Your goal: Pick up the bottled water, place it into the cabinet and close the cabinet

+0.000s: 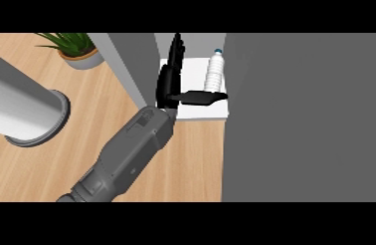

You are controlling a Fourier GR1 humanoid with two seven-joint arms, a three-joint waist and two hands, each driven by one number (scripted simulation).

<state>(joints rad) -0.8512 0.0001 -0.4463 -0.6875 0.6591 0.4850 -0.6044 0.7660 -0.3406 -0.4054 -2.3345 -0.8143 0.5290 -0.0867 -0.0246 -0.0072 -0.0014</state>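
Left hand (pixel 169 82): inside the cabinet (pixel 136 64), seen edge-on, lying along the inner face of its grey left wall. The fingers are straight and point toward the cabinet's back. The thumb sticks out sideways across the cabinet's white floor. The hand is spread and holds nothing. The grey forearm (pixel 129 149) slants out of the cabinet's open front, over the wooden counter (pixel 195 159).

Bottled water (pixel 215 69): in the cabinet, on the white floor at its right side, with the blue cap toward the cabinet's back. Standing or lying, cannot tell. The thumb tip sits at the bottle's near end; touching or just short of it, cannot tell. The fingers are apart from the bottle, with a strip of white floor between.

Grey panel (pixel 294 114): flat and plain, it fills the whole of the cabinet's right side, and the bottle is just beside its edge.

Left of the cabinet, on the counter: a potted plant (pixel 77 50) close to the cabinet wall. Farther left of the cabinet and nearer its front stands a large pale cylinder (pixel 26 109) with a grey ring at its base.
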